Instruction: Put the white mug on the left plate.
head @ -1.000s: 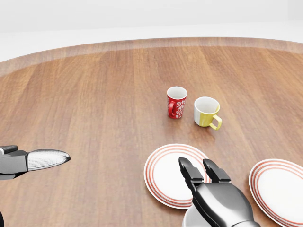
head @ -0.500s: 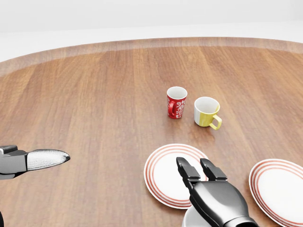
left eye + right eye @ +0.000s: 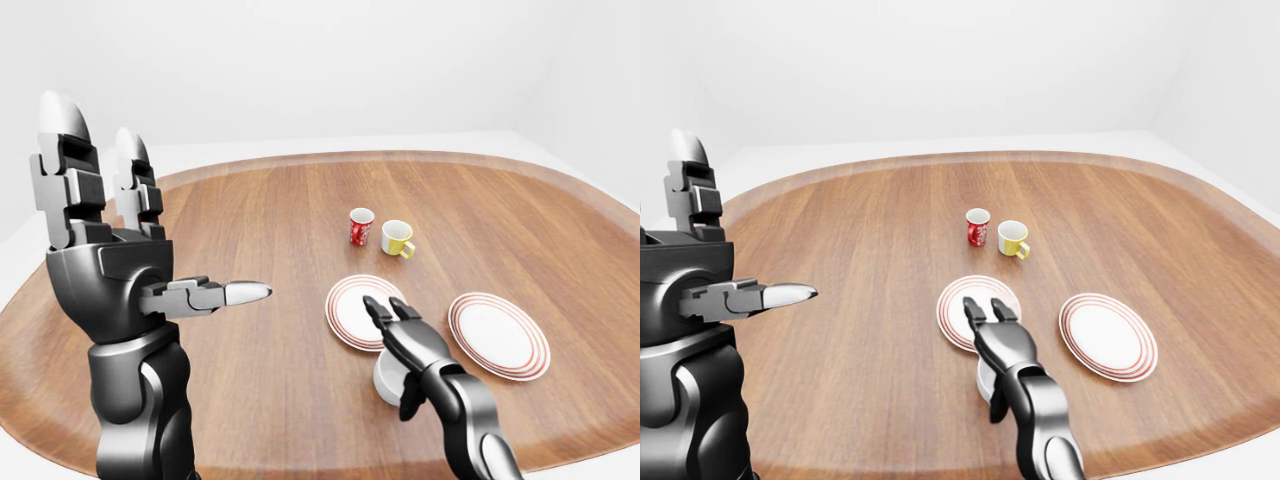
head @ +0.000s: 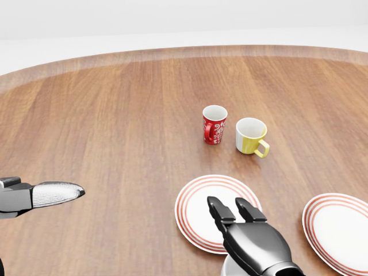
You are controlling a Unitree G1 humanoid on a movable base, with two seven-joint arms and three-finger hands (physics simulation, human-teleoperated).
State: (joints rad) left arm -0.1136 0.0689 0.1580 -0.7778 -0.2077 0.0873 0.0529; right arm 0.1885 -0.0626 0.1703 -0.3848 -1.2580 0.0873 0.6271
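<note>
While bare wood spreads left of the red-ringed left plate [image 3: 364, 311], our right hand [image 3: 400, 335] covers the white mug [image 3: 387, 379], grip unclear. Our left hand [image 3: 105, 255] is raised, fingers spread.

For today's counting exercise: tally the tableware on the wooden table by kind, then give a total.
Mugs: 3 (red patterned mug, yellow-and-white mug, white mug under the right hand)
Plates: 2 (left plate, right plate)
Total: 5

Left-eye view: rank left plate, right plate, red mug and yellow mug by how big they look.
1. right plate, though the right hand covers part of the left plate, so these two are unsure.
2. left plate.
3. yellow mug and red mug: look alike.
</note>
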